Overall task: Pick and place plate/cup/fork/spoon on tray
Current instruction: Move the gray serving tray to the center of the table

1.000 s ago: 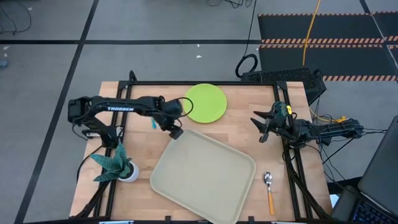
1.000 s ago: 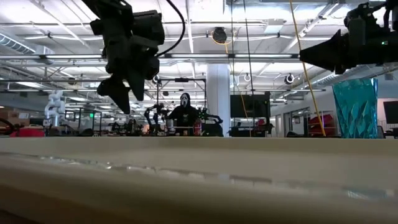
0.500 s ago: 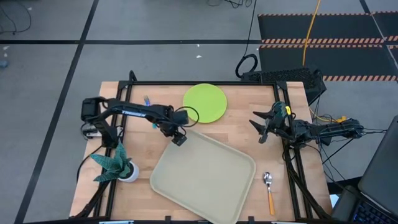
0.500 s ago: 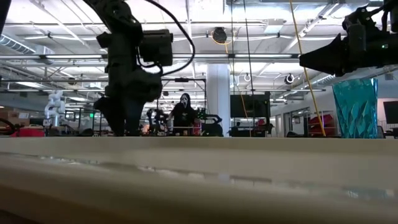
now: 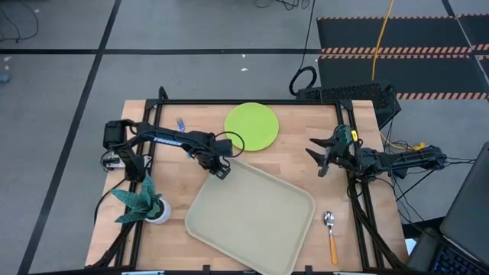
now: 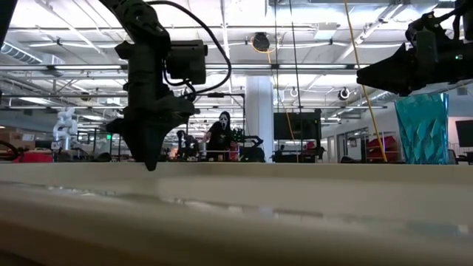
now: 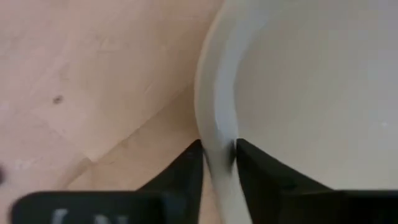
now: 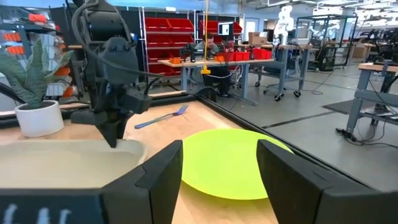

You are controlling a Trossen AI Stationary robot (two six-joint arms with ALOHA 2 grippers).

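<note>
At the tray's (image 5: pixel 252 218) far-left corner the left pincer (image 7: pixel 217 163) grips the rim, fingers either side. Cup visible in the low view. Plate (image 5: pixel 251 127) and fork (image 5: pixel 181 123) lie beyond on the tabletop (image 5: pixel 306 122); spoon (image 5: pixel 330 233) beside tray. Right pincer (image 5: pixel 315 156) hovers open near the plate. Potted plant (image 5: pixel 141 200) at left.

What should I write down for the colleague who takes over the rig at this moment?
Left pincer: shut on the tray rim, at its far-left corner.
Right pincer: open, empty, hovering over the table's right side.
Plate and fork: on the table beyond the tray.
Spoon: right of the tray.
Cup: seen only in the low view.
Done: nothing on the tray.
Left: all four items.
</note>
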